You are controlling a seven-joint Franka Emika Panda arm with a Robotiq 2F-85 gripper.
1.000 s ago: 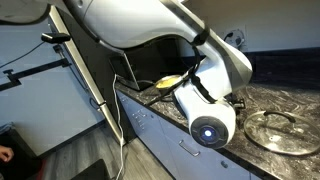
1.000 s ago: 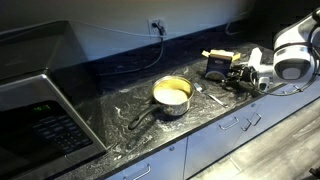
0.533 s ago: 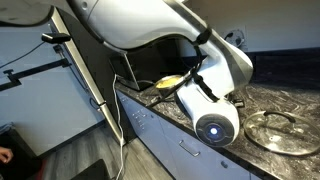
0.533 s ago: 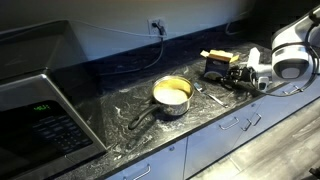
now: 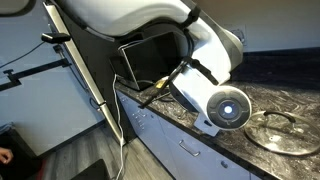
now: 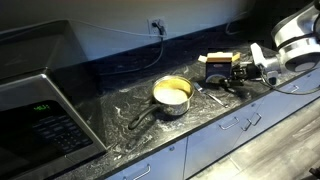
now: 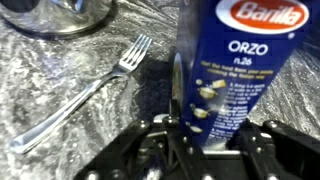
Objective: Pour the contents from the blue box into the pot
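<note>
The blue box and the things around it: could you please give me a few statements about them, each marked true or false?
1. The blue box is upright. True.
2. A glass lid covers the pot. False: the pot is uncovered and shows yellow inside. The glass lid lies on the counter.
3. A fork lies on the counter beside the blue box. True.
4. The gripper hovers over the pot. False: it is at the blue box, well apart from the pot.
5. The blue box bears the word "ORZO". True.
</note>
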